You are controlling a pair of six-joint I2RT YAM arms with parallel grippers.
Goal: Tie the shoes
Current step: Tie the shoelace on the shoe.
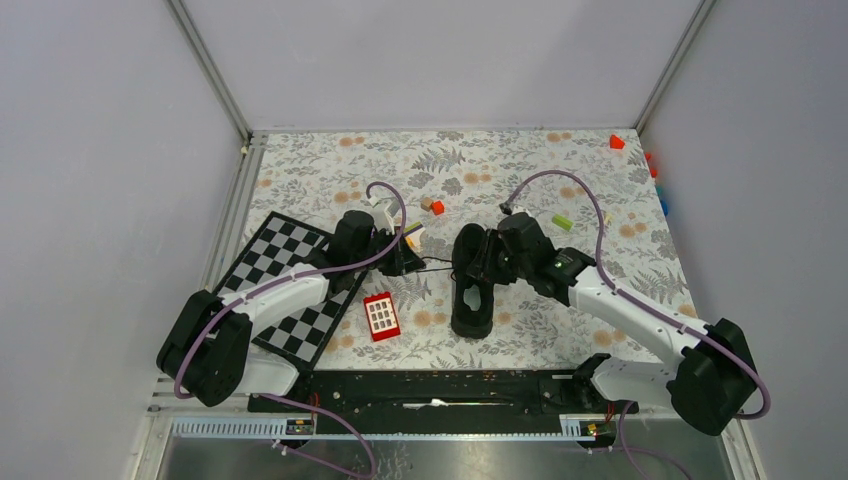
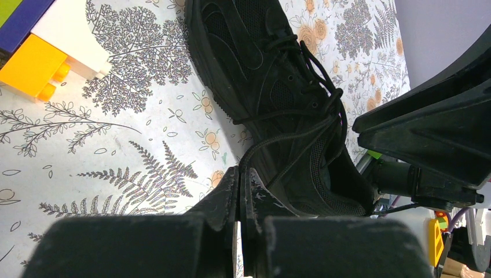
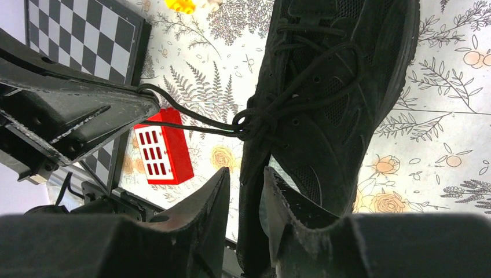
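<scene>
Left jaws are clamping shut on a taut lace (image 3: 250, 123); right jaws are hanging half open, empty, by the sneaker (image 1: 470, 315) lying on the counter (image 1: 560, 170). First knot looks formed; pulling the bow tight is remaining.

One sneaker (image 1: 472, 310), one chessboard (image 1: 270, 250) and one red grid-faced block (image 1: 381, 316) are lying there. Two grippers, the left gripper (image 2: 238, 174) and the right gripper (image 3: 243, 174), are working beside them.
</scene>
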